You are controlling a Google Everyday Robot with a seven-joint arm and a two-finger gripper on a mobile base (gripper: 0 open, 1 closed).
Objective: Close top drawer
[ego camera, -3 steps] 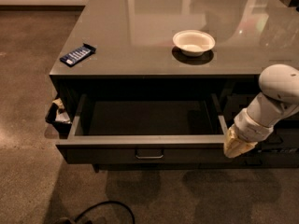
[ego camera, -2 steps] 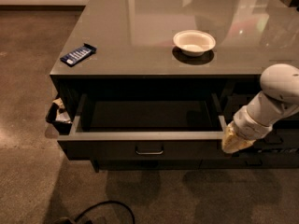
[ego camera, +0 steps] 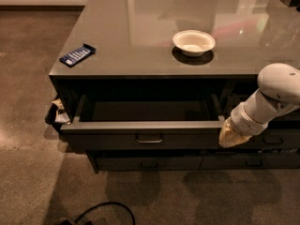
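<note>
One drawer matters: the top drawer [ego camera: 112,138] is seen pulled well out from under the tabletop [ego camera: 140,27], its front turned toward 6 o'clock and its pull [ego camera: 149,138] at centre. The pincer [ego camera: 233,136] is held at the 3 o'clock end of that front, touching it or just beside it; whether it is open or closed cannot be told. A flat, steady push toward 12 o'clock is called for. Because the push is applied off centre, the drawer is best kept square so that jamming is avoided. No object is made out inside the drawer. A bowl [ego camera: 193,42] at 1 o'clock and a blue packet [ego camera: 77,55] at 10 o'clock are set on the tabletop, well apart from the drawer. A cable [ego camera: 108,209] is seen on the floor at 7 o'clock.
</note>
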